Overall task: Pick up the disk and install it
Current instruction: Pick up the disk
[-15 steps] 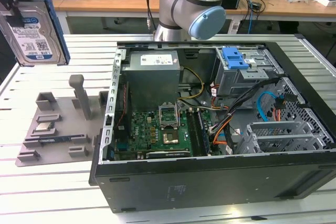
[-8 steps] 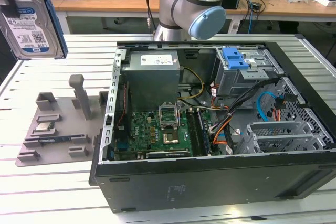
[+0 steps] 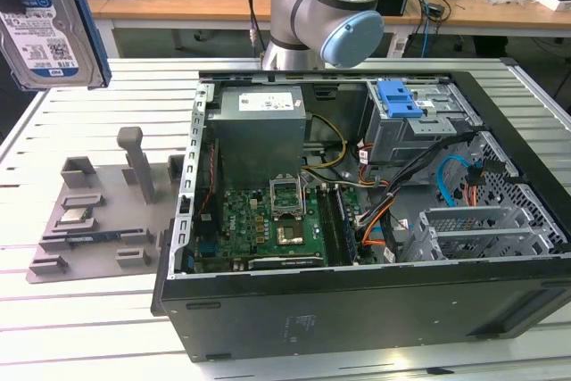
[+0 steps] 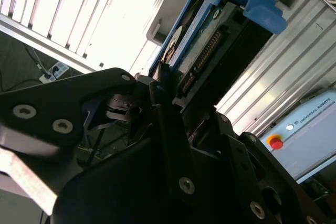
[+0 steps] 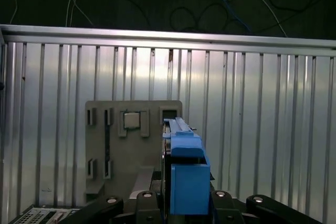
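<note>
In the exterior view, one disk, a flat silver-metal hard drive with a white and blue label and a blue plastic carrier frame, is seen lifted high at the exterior view's left, well clear of the slatted aluminium table. One grey plastic fixture plate is laid on the table just beside one open black computer case, and one grey robot arm is stood behind the case.

In the second wrist view, the disk is caught pinched by the black gripper.

In the first wrist view, the blue frame is gripped on both sides, and the fixture plate is seen beyond it on the table.
</note>
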`<state>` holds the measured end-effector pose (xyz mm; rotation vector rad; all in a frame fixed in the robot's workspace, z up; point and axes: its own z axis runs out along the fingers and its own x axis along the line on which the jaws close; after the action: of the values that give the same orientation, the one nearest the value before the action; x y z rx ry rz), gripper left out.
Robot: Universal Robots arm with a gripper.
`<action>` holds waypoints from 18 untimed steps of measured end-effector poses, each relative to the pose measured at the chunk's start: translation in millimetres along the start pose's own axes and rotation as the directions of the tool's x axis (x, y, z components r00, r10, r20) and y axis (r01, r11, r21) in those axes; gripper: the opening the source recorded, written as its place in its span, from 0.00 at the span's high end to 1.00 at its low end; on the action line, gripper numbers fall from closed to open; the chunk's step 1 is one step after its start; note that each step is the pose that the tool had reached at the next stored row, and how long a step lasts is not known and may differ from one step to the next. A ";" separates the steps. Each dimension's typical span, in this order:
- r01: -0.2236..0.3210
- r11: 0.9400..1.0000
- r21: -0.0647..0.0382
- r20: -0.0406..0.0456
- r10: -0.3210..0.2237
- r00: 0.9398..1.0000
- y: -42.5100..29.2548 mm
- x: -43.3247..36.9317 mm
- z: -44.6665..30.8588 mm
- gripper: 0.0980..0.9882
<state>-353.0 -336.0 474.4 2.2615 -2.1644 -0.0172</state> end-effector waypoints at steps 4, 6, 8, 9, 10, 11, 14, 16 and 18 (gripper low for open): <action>0.000 1.000 0.000 0.000 0.000 1.000 0.2 -0.1 -11.5 0.70; 0.000 1.000 0.000 0.000 0.000 1.000 0.2 -0.1 -17.3 0.70; 0.000 1.000 0.000 0.000 0.000 1.000 0.3 -0.2 -22.0 0.70; 0.000 1.000 0.000 0.000 0.000 1.000 0.3 -0.2 -24.5 0.70; 0.000 1.000 0.000 0.000 0.000 1.000 0.3 -0.2 -26.7 0.70; 0.000 1.000 0.000 0.000 0.000 1.000 0.4 -0.2 -29.0 0.70; 0.000 1.000 0.000 0.000 0.000 1.000 0.5 -0.2 -37.3 0.70; 0.000 1.000 0.000 0.000 0.000 1.000 0.7 -0.2 -47.1 0.70; 0.000 1.000 0.000 0.000 0.000 1.000 0.8 -0.2 -56.3 0.70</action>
<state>-353.0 -335.8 530.7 2.2615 -2.1644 -0.0173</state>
